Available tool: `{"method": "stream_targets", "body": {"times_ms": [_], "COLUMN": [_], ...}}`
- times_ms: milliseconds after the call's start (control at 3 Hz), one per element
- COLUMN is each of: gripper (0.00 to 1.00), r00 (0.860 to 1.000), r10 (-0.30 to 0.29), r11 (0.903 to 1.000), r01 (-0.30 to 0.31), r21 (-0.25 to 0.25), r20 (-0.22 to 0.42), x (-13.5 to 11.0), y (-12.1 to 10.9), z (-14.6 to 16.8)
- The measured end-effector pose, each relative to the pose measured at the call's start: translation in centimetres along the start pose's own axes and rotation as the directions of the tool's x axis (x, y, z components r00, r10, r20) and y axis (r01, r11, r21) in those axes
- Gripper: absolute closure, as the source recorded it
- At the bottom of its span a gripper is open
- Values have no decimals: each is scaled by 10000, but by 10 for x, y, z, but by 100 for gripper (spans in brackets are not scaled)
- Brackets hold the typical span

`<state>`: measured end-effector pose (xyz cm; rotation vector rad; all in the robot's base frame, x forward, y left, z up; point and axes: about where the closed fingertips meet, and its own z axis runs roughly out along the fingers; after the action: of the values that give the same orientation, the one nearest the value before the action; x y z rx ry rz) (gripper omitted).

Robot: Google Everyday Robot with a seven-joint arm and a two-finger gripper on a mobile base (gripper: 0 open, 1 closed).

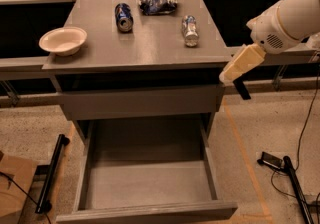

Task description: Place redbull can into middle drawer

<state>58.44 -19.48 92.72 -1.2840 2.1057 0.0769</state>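
Note:
The redbull can [190, 30], slim and silver with blue patches, lies on its side on the right part of the grey cabinet top [150, 48]. The middle drawer [150, 183] is pulled out wide below, and its long flat floor is bare. My gripper [236, 74] hangs at the end of the white arm beside the cabinet's right front corner. It is to the right of the can and higher than it, apart from it, and holds nothing that I can see.
A fatter dark-blue can [123, 17] and a blue-and-white snack bag [157, 4] lie at the back of the top. A white bowl [63, 40] stands at its left edge. A closed plain drawer panel [140, 103] sits above the open drawer. Cables and black stands lie on the floor on both sides.

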Motion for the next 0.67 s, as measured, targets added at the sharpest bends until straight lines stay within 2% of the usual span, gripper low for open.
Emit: {"method": "stream_targets", "body": {"times_ms": [333, 667], "gripper": [0, 0], "r00": [9933, 9790], "r10": [468, 952], "r11": [9966, 9881], "r01": [-536, -1149], "r21": [624, 1022], "r20": [1054, 1802], "x": [-12, -20], "y": [-42, -80], "z": [16, 40]}}
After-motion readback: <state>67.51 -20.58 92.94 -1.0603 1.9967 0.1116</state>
